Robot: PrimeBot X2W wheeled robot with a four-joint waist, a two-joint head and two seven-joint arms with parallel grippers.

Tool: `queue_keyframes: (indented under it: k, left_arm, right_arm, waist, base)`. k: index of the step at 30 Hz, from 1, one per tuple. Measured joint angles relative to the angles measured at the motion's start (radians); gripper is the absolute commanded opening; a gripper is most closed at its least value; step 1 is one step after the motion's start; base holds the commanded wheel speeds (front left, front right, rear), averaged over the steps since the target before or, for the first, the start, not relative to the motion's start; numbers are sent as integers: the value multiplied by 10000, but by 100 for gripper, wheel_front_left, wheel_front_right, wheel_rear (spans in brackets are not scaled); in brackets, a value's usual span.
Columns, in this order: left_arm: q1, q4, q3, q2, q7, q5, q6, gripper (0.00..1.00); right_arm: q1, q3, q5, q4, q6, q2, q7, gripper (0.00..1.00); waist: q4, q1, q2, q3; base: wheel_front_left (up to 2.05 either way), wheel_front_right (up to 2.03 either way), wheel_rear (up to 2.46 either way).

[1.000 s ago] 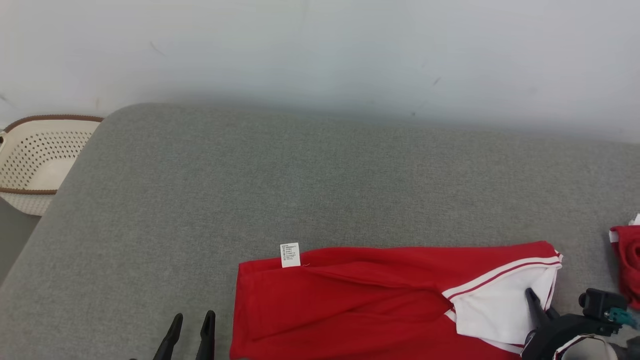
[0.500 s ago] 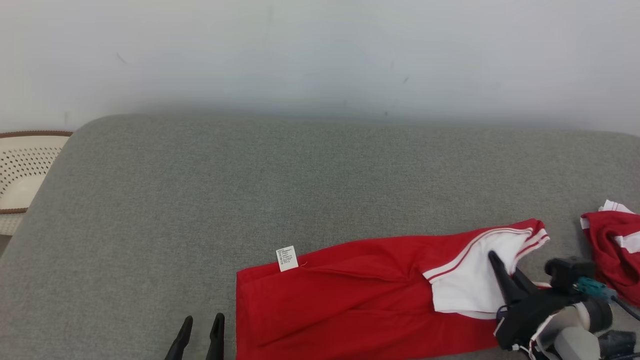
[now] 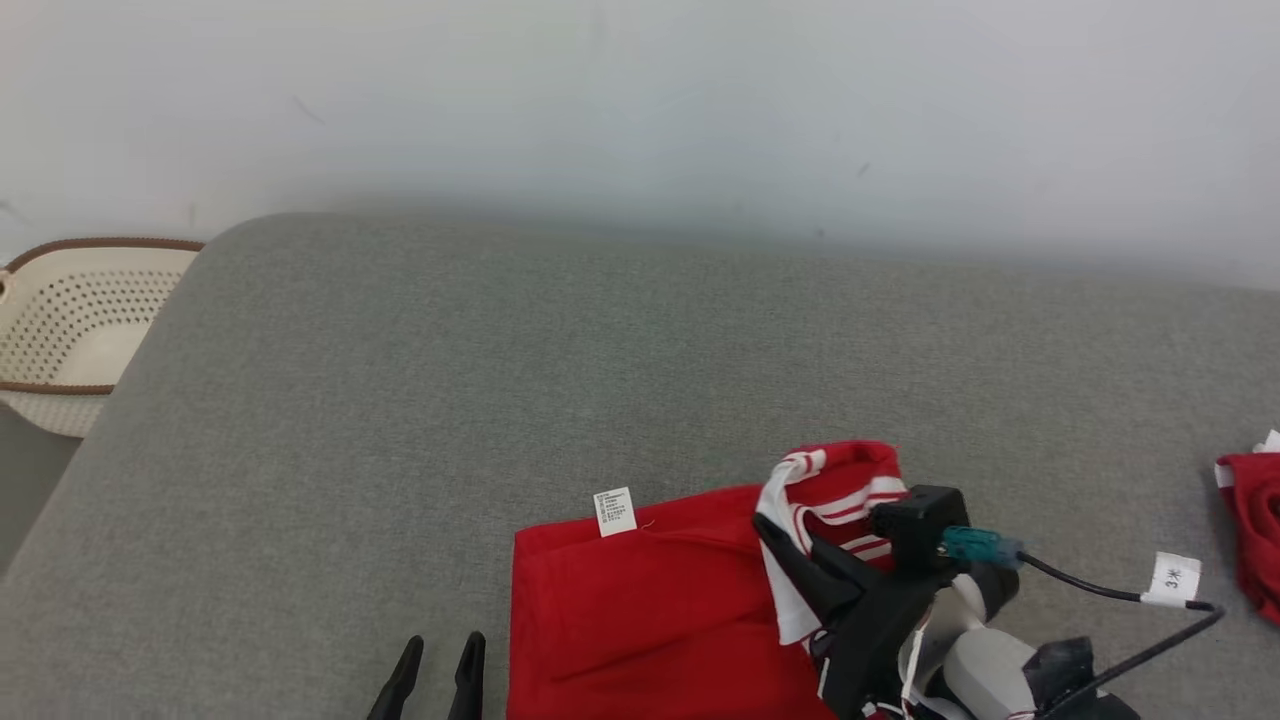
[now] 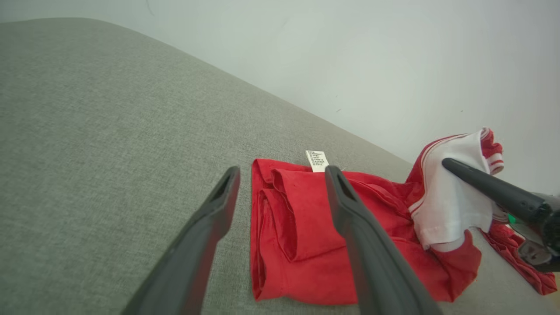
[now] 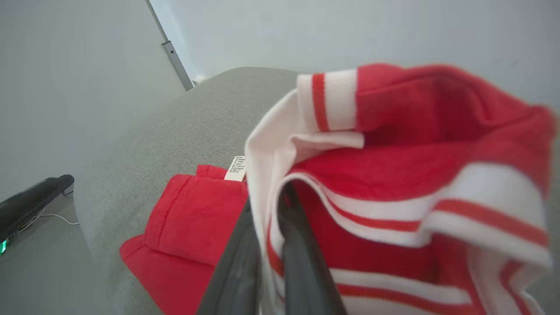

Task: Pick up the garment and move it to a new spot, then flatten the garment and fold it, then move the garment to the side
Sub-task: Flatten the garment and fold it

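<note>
Garment (image 3: 640, 610): red with white striped trim, lower middle of the head view. Its left part lies flat on the grey pad (image 3: 400, 400) and its right end is raised in a bunch.
Right gripper (image 3: 790, 542): clenched on the garment's white, striped end, just right of the frame's lower middle. Cloth drapes over its fingers.
Left gripper (image 3: 443, 648): released, fingers apart and grasping nothing, at the bottom edge just beside the garment's left side.
Tag (image 3: 614, 511): small and white, at the garment's far left corner.
Head view adds: a pale perforated basket (image 3: 70, 320) at the left edge beside the pad. Another red cloth (image 3: 1250, 520) sits at the right edge, well apart from the garment. A black cable (image 3: 1090, 590) with a white label runs right from the right wrist, and a plain wall (image 3: 640, 90) stands behind.
Left wrist view adds: a side look at the raised end, which hangs clear of the pad with its white panel draped over one dark finger of the right gripper (image 4: 450, 165) at the right. Layered folds show along the garment's near left edge. One left finger crosses the garment in the picture; whether it touches cannot be told.
Right wrist view adds: the pinch up close, at lower middle, with both fingers pressed together and the white hem between them. The striped cuff bunches above and is blurred toward the right. A dark bar with a green light (image 5: 30, 201) lies at the left edge; what it is cannot be told.
</note>
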Motion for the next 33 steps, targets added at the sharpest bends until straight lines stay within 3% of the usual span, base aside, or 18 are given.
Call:
queue_keyframes:
  k: [16, 17, 18, 19, 20, 27, 33]
  left_arm:
    - [-13, 125, -433, -59, 0, -355, 0, 100]
    - [-20, 130, -464, -59, 0, -366, 0, 100]
    - [-27, 138, -493, -59, 0, -376, 0, 100]
    - [-35, 148, -518, -63, 0, -397, 0, 100]
    - [-36, 161, -527, -63, 0, -420, 0, 100]
    - [-22, 163, -322, -63, 0, -454, 0, 100]
    - [4, 69, -184, -67, 0, -426, 0, 100]
  right_arm:
    - [-1537, 2272, 290, 1958, -2, 1348, 309, 0]
    - [-1619, 2366, 357, 2153, -2, 1455, 284, 4]
    - [-1683, 2462, 372, 2353, -2, 1555, 276, 41]
    - [-1739, 2529, 451, 2531, -2, 1657, 255, 91]
    - [-1803, 2568, 548, 2729, -2, 1760, 236, 100]
    - [-2474, 2537, 1162, 2922, -2, 2159, -851, 100]
    - [-2827, 1371, 1626, 2456, -2, 1342, -1348, 100]
  waist:
    - [1759, 0, 0, 287]
    - [1854, 0, 0, 309]
    - [1942, 0, 0, 330]
    - [2020, 0, 0, 348]
    - [2092, 0, 0, 364]
    - [2132, 0, 0, 336]
    - [1637, 0, 0, 192]
  base:
    - [0, 0, 0]
    - [0, 0, 0]
    - [0, 0, 0]
    - [0, 0, 0]
    - [0, 0, 0]
    - [0, 0, 0]
    - [0, 0, 0]
